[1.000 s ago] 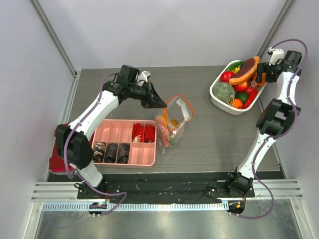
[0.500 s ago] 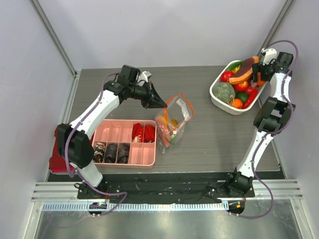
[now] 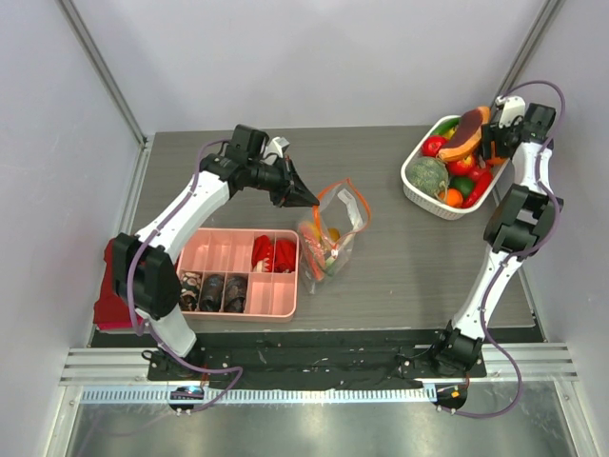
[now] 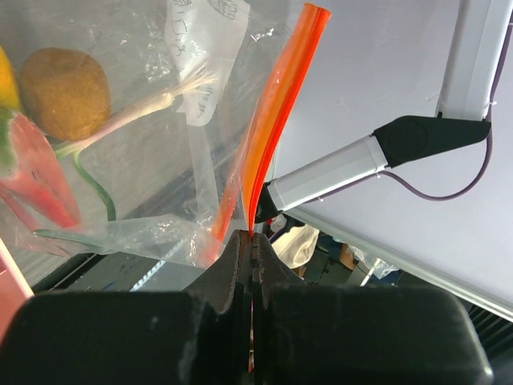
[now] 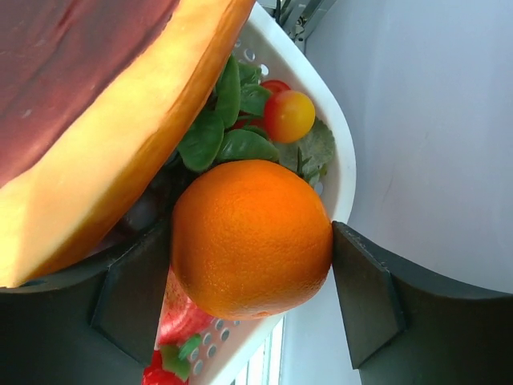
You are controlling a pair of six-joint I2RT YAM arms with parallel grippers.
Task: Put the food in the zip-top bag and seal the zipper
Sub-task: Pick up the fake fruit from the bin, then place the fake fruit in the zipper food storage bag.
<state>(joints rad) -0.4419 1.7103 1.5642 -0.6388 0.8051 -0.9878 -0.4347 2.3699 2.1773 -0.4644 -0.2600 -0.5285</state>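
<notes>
Table point(image 3: 409, 267): grey, matte, wood-grain surface.

Pink tray point(image 3: 214, 252): shallow rectangular plastic, smooth, divided into compartments. Dark round lumps point(image 3: 211, 290) sat in its near row and red crinkled pieces point(image 3: 273, 253) in a far-row compartment at its right end.

White basket point(image 3: 411, 186): oval plastic with a perforated wall, well apart from the tray, far to its right and toward the back. It was heaped with glossy toy food. On top lay a long slab point(image 3: 466, 136) with a maroon face and a yellow-orange rim.

Zip-top bag point(image 3: 333, 228): clear, crinkled film, just beside the tray's right end, with its mouth lifted up and away from the tray. Inside were a dull brown rounded lump point(image 4: 64, 92), a red glossy piece point(image 4: 36, 188) and a pale stalk.

Orange point(image 5: 250, 239): round with a pebbled skin, over the basket rim, far right of the tray.

Zipper point(image 4: 280, 104): thin, smooth orange-red strip, its two tracks spread apart in an open loop.

Left gripper point(image 4: 252, 241): matte black fingers pinched tight with no gap, the zipper strip running into the seam between them, above the tray's far right corner.

Right gripper point(image 5: 248, 273): dark fingers at medium spread, pressed against opposite sides of the orange.

Cherry tomato point(image 5: 288, 115): small, shiny, red-orange, on green leaves point(image 5: 216, 136) in the basket.
</notes>
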